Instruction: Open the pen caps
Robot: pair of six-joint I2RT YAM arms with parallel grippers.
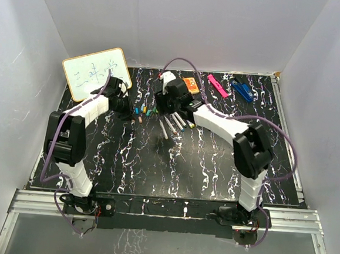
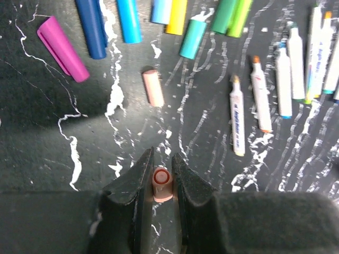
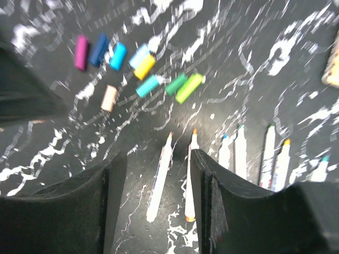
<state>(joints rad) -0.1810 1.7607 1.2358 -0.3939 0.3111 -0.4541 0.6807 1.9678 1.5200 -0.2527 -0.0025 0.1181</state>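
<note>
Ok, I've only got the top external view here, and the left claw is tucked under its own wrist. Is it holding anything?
Observer: Yes. The left claw is shut on a peach cap, whose open end faces the wrist camera.
Operator: And the right claw?
Observer: The right claw is open and empty, above two uncapped pens.
Operator: Any other peach cap off?
Observer: One. A loose peach cap lies apart from the row of coloured caps.
</note>
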